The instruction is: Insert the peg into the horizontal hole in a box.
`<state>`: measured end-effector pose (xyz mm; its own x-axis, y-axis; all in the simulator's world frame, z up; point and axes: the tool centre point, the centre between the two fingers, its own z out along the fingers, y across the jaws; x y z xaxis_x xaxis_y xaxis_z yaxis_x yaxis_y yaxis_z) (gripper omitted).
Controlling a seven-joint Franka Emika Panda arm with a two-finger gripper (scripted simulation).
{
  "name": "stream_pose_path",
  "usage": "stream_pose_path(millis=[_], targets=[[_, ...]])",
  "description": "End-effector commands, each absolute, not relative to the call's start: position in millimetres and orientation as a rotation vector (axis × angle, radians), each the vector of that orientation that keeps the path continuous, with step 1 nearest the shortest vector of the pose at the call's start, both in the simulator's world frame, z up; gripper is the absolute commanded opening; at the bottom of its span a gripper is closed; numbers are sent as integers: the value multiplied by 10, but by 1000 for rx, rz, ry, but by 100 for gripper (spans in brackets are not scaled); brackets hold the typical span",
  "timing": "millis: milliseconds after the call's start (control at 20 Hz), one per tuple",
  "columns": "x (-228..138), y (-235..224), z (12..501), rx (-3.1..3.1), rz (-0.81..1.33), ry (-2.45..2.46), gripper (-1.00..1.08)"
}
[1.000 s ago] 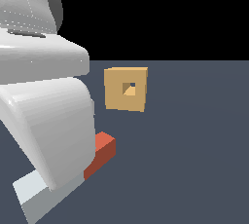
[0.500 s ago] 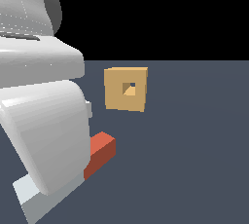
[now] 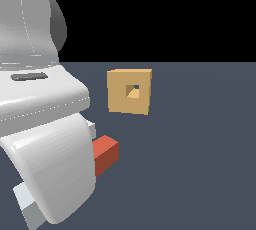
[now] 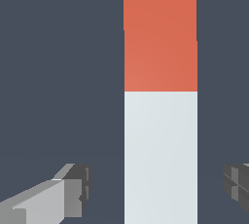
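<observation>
The peg lies on the dark floor, its red end towards the box and its white end near the exterior view's lower left. The arm hides its middle. The tan box stands beyond the red end, with its square hole facing the camera. In the wrist view my gripper is open. Its two fingers stand on either side of the white part of the peg, apart from it. The red end lies ahead.
The arm's large white links fill the exterior view's left and hide the gripper there. The dark grey floor stretches around the box and the peg.
The arm has come lower over the peg and hides more of its white part in the exterior view. The peg and the box have not moved.
</observation>
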<state>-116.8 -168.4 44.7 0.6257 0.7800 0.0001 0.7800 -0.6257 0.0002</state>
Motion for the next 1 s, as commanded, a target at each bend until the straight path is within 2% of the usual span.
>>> stream_pose_path(millis=[0, 350, 400, 950], targets=[[-1170, -1681, 334, 2832, 0, 1360, 100], [-1163, -1678, 205, 2831, 0, 1362, 100], [-1163, -1678, 205, 2831, 0, 1362, -100], [-1159, -1679, 211, 2830, 1, 1363, -100]])
